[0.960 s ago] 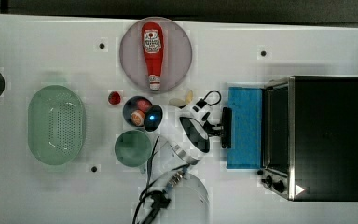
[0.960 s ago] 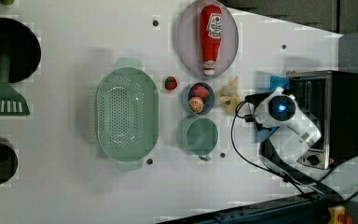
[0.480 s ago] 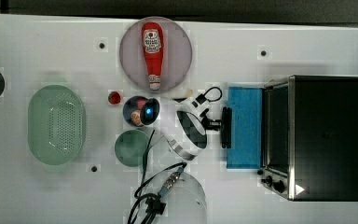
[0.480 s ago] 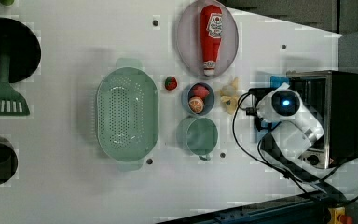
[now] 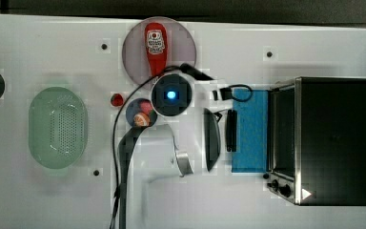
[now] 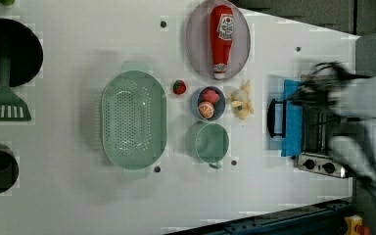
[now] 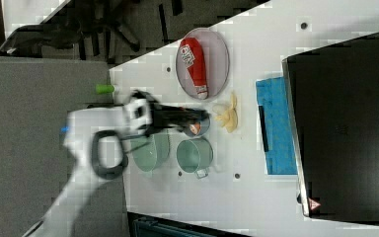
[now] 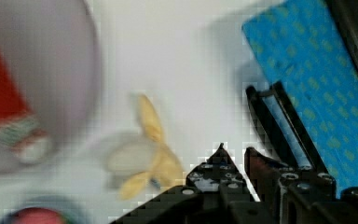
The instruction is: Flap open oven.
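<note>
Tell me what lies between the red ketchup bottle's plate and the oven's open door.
In the left view, a peeled banana toy lies on the white table between the plate and the oven door.

I see the big black boxy toaster oven (image 5: 333, 140) at the top view's right. Its blue glass door (image 5: 250, 130) lies flat on the white table (image 5: 52, 200), toward the top view's left. In the left view, the red ketchup bottle (image 6: 221, 36) lies on the round grey plate (image 6: 242, 44). Below it sit the small blue bowl of toy fruit (image 6: 207, 103) and then the green cup (image 6: 208, 142). The green oval strainer (image 6: 133, 119) is to the left view's left of them.
</note>
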